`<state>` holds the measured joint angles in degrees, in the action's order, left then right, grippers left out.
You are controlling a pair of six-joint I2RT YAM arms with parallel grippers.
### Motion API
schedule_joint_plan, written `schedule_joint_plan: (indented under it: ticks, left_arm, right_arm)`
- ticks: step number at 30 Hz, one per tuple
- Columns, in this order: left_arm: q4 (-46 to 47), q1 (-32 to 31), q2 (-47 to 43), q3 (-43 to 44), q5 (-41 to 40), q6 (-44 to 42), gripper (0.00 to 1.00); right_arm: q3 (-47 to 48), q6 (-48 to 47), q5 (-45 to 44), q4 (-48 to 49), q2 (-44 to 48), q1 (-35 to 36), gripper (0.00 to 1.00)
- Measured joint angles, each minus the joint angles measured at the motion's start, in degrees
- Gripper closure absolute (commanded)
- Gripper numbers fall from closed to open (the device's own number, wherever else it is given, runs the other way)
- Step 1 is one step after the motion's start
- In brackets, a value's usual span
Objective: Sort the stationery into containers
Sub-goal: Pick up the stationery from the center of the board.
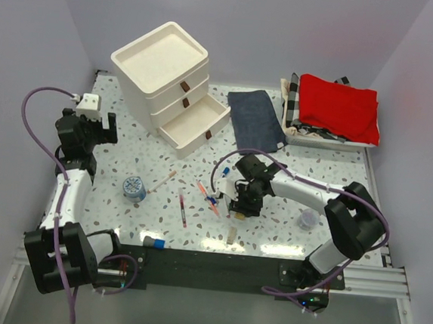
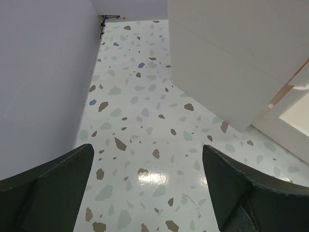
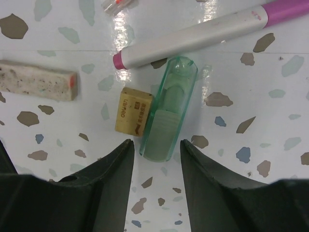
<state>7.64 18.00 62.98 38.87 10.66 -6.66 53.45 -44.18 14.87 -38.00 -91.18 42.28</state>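
Observation:
My right gripper [image 1: 241, 203] is open, low over the table. In the right wrist view its fingertips [image 3: 126, 145] flank the near end of the mint-green eraser [image 3: 169, 116], with the gripper [image 3: 155, 143] not closed on it. A small tan block [image 3: 133, 112] lies against the eraser's left side, and a pink-capped pen [image 3: 193, 38] lies just beyond. The cream three-drawer unit [image 1: 163, 81] stands at the back left with its bottom drawer [image 1: 197, 124] pulled out. The blue-white roll [image 1: 134, 188], thin pens [image 1: 183, 211] and a blue-capped stick [image 1: 154, 241] lie on the table. My left gripper [image 1: 90, 127] is open and empty [image 2: 148, 146].
A dark blue folded cloth [image 1: 257, 118] lies right of the drawers. A white basket [image 1: 291, 112] of red and checkered cloth stands at the back right. A small purple cup [image 1: 307, 219] sits by the right arm. A speckled bar [image 3: 36, 80] lies left of the tan block. The wall [image 2: 38, 72] runs along the left.

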Motion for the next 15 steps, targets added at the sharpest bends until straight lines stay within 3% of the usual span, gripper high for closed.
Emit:
schedule_joint_plan:
  ticks: [10,12,15]
  left_arm:
    - [0.02,0.00,0.00,-0.37,0.00,0.00,0.01]
    - [0.02,0.00,0.00,-0.37,0.00,-0.02,0.01]
    - [0.02,0.00,0.00,-0.37,0.00,0.00,0.01]
  right_arm:
    - [0.31,2.40,-3.52,1.79,-2.43,0.85,0.55]
    - [0.35,2.64,-3.89,1.88,-2.54,0.92,0.59]
    - [0.35,2.80,-4.87,2.32,-2.62,0.94,0.77]
